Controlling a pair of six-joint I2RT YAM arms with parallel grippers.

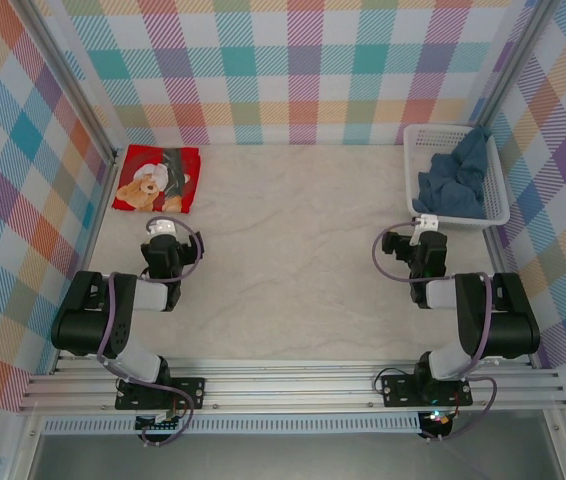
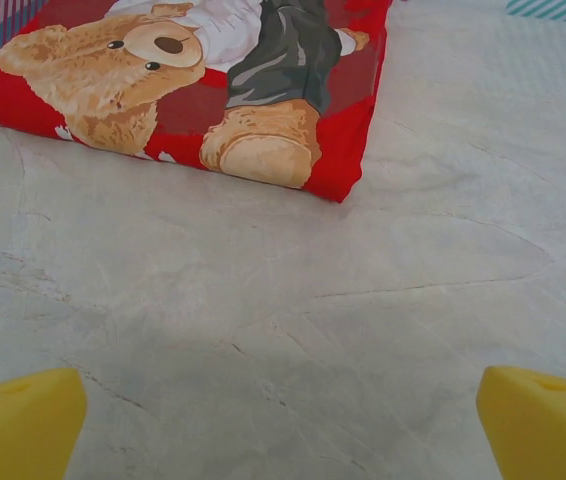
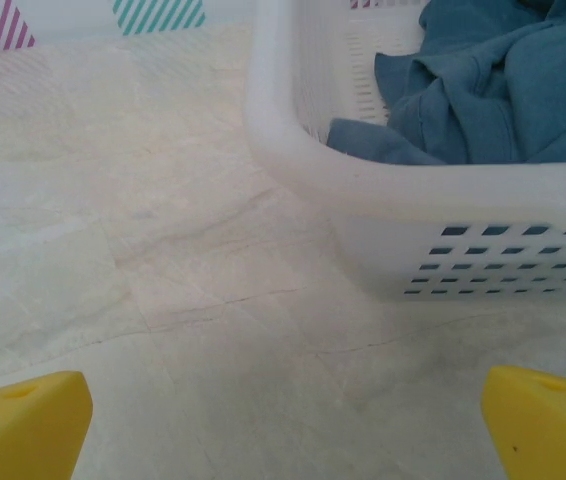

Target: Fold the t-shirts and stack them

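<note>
My right pincer [image 3: 283, 425], spread wide and empty, sits just short of the basket [image 3: 293, 150] - the blue-grey t-shirt [image 3: 493, 90] lies crumpled inside it. Across open counter [image 1: 293, 250] from the basket, my left pincer [image 2: 283, 425] is equally spread, holding nothing, with the folded red t-shirt [image 2: 353, 130] edge just beyond.
</note>
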